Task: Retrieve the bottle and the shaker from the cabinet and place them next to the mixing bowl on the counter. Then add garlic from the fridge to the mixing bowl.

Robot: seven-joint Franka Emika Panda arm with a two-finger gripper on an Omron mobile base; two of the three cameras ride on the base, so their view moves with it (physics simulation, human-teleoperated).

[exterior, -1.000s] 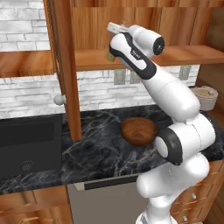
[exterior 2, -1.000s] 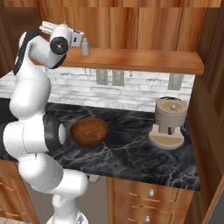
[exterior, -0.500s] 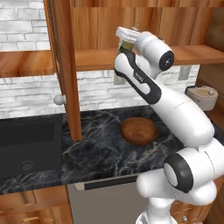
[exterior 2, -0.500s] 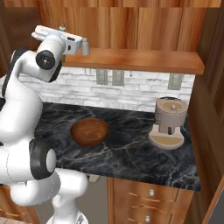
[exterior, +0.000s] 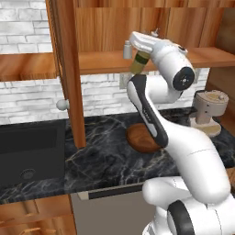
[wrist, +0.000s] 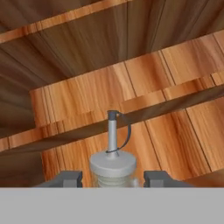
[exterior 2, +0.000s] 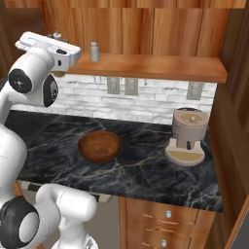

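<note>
Holding the bottle at the cabinet shelf's front edge, the gripper has its two fingers clamped on the bottle just under the pale cap, one tip either side of it in the hand view. The olive body hangs below the white hand, tilted, at shelf level. The shaker stands on the shelf plank just beside the hand, so the bottle is best drawn straight out toward the robot before any sideways swing, or it may knock the shaker over. Once free of the shelf lip, it should be brought upright and lowered onto the counter beside the mixing bowl, not into it, and well apart from the tan appliance at the right. Opening only once the base rests flat seems wise, as a tall slim bottle tips easily.
</note>
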